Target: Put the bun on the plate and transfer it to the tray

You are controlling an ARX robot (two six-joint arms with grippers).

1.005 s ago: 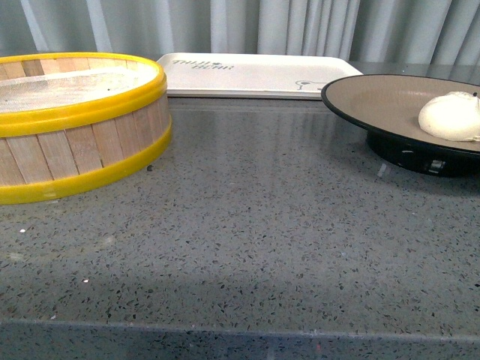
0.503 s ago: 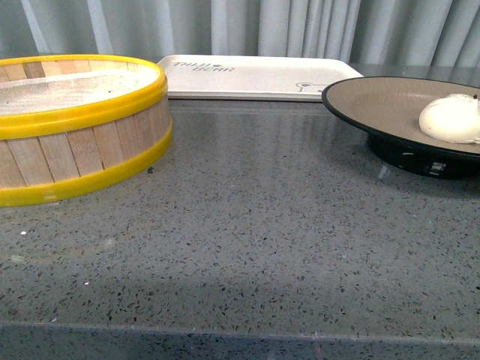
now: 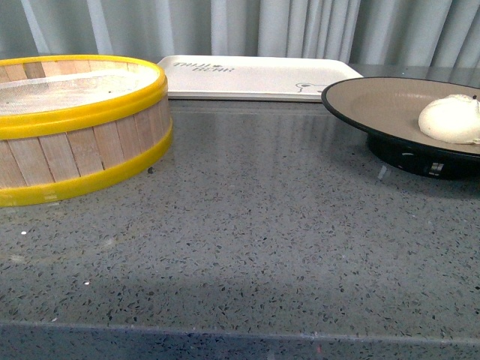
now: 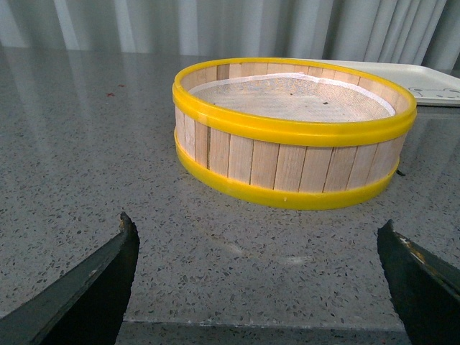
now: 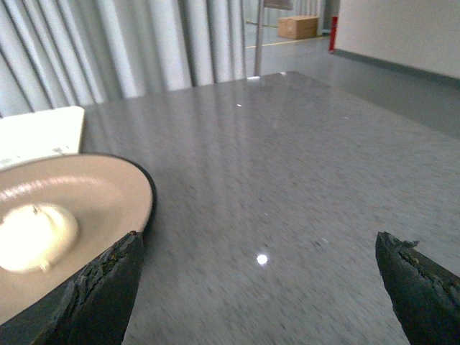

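The white bun (image 3: 450, 118) lies on the tan plate (image 3: 382, 101) with black rim at the right of the counter. In the right wrist view the bun (image 5: 32, 236) sits in the plate (image 5: 108, 194), off to one side of my open, empty right gripper (image 5: 259, 248), which is over bare counter. The cream tray (image 3: 255, 75) lies at the back, beyond the plate. My left gripper (image 4: 257, 233) is open and empty, near the counter's front edge, facing the steamer basket. Neither gripper shows in the front view.
A wooden steamer basket (image 3: 75, 124) with yellow rims stands at the left, also in the left wrist view (image 4: 291, 136); its cloth-lined inside looks empty. Grey speckled counter (image 3: 262, 225) lies between basket and plate. Curtains hang behind. A cardboard box stands far off.
The front view has shifted very slightly; the plate and bun sit a touch lower in it. Basket, tray and counter look unmoved.
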